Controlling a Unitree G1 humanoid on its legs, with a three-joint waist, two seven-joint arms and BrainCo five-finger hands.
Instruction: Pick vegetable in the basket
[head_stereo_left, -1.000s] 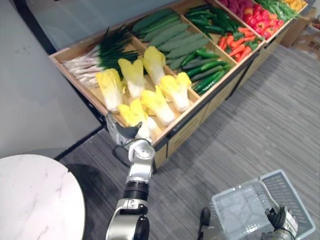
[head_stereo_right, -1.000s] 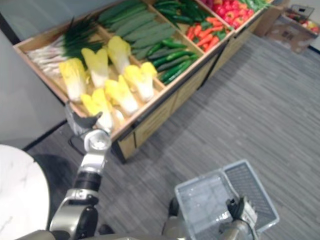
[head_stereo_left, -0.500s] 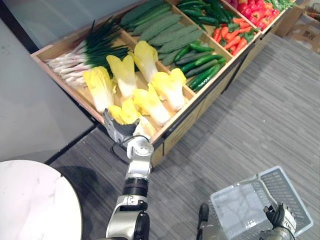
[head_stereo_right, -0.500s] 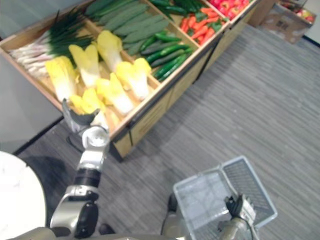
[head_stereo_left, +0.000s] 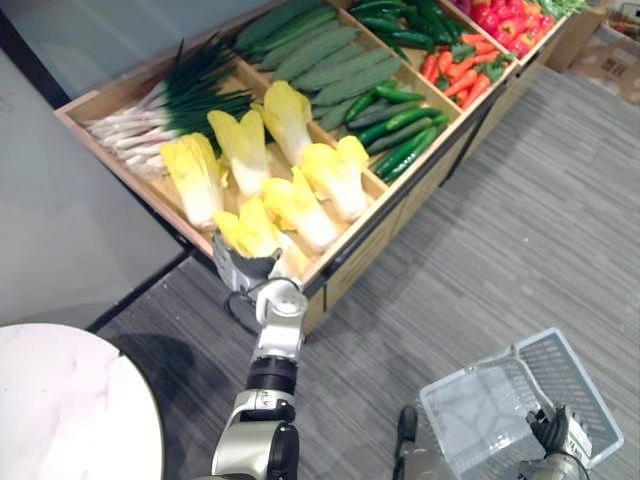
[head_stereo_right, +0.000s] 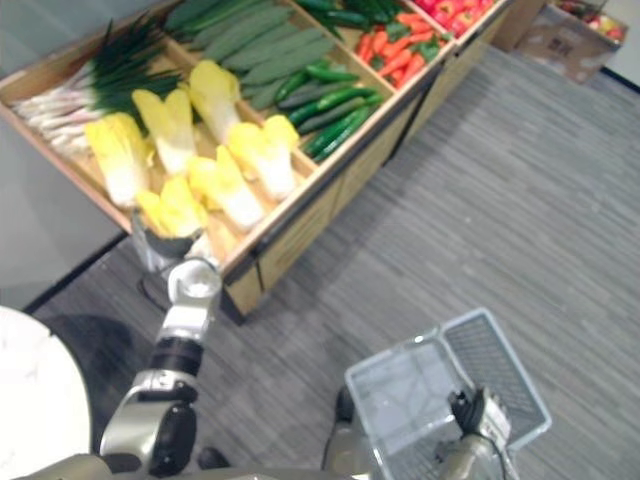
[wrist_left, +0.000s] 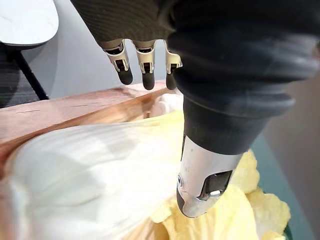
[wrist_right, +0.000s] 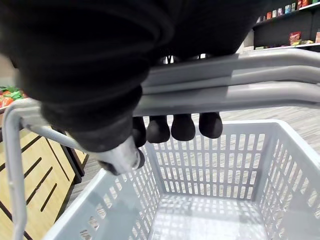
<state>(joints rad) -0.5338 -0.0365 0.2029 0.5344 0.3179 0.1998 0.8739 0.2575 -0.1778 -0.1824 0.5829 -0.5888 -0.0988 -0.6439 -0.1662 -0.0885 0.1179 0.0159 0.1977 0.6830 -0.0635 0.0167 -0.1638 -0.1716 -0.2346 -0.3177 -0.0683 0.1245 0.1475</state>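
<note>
Left hand (head_stereo_left: 242, 272): hovering open, fingers straight, just above nearest pale yellow leafy cabbage (wrist_left: 95, 175) lying in front corner of wooden produce crate (head_stereo_left: 365, 255). Right hand (head_stereo_left: 560, 436): gripping handle (wrist_right: 240, 95) of empty grey plastic mesh basket (head_stereo_left: 480, 400). Possibly risking fingers snagging crate rim or slipping off smooth leaves, dropping cabbage. Showing no legible writing.

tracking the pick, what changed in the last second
The left hand edged closer over the nearest cabbage at the crate's front corner, fingers straight, nothing gripped yet. The view itself shifted too. The right hand stayed curled round the basket handle.
</note>
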